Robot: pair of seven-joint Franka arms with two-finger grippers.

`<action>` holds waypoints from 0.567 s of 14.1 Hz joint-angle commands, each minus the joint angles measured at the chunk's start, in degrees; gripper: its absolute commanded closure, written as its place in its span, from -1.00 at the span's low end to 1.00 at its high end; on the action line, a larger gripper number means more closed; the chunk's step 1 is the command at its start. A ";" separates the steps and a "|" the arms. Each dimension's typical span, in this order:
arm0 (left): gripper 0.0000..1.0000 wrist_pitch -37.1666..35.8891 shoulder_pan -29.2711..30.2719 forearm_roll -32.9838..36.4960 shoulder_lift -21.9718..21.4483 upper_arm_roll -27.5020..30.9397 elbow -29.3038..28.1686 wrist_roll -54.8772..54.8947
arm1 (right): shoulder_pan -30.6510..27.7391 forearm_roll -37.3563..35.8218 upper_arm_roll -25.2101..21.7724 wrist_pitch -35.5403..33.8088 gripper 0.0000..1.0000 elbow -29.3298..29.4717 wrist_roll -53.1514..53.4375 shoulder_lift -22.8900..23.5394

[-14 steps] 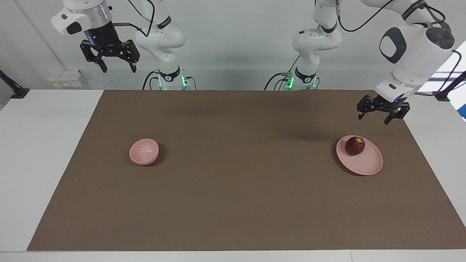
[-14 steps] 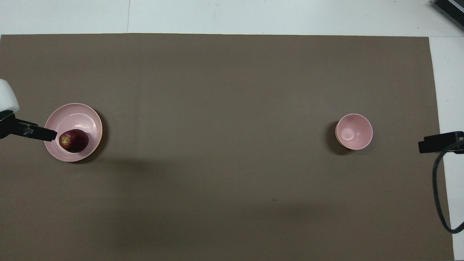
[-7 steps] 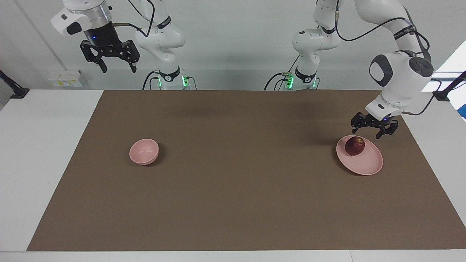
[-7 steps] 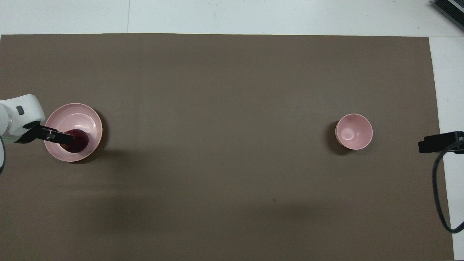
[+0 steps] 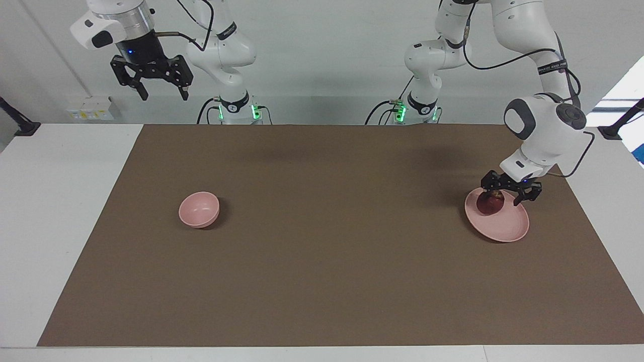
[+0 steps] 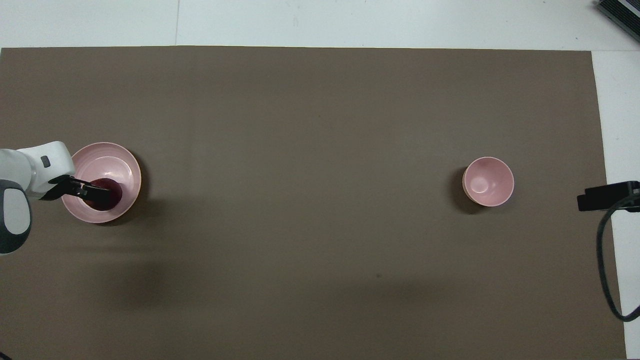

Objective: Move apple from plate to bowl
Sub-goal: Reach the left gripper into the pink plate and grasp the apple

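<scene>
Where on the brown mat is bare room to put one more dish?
The wide stretch between the bowl and the plate is bare. It is crowded only at the plate, where the open left pincer straddles the apple.

Even, bright overhead light, no glare on the counter (image 5: 70, 211); both views sharp edge to edge. Soft, broad shadows on the brown mat (image 6: 320, 125), a darker one just beside the left gripper (image 5: 508, 197) fingers. Daylight patch at the frame edge, well apart from them.
</scene>
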 commanded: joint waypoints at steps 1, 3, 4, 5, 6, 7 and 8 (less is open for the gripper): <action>-1.00 1.95 0.74 -2.70 -0.54 -0.50 -1.02 1.50 | -0.69 -0.09 0.24 0.05 -1.00 -0.10 -1.87 0.04; -1.00 3.00 0.65 -4.47 0.60 -0.50 -1.19 1.59 | -0.69 -0.09 0.24 0.14 -1.00 -0.10 -1.87 0.04; -1.00 3.53 0.65 -4.47 1.04 -0.50 -1.19 1.59 | -0.78 -0.09 0.24 0.05 -1.00 -0.10 -1.87 0.04; -1.00 3.53 0.74 -4.47 1.13 -0.50 -1.19 1.59 | -0.69 -0.09 0.24 0.05 -1.00 -0.10 -1.87 0.04; -1.00 3.53 0.74 -4.47 1.14 -0.50 -1.19 1.68 | -0.78 -0.09 0.24 0.05 -1.00 -0.10 -1.87 0.04; -1.00 3.53 0.74 -4.47 1.14 -0.50 -1.28 1.59 | -0.69 -0.09 0.24 0.05 -1.00 -0.10 -1.87 0.04; -0.87 3.44 0.74 -4.47 1.05 -0.41 -1.63 1.59 | -0.78 -0.09 0.24 0.05 -1.00 -0.10 -1.87 0.04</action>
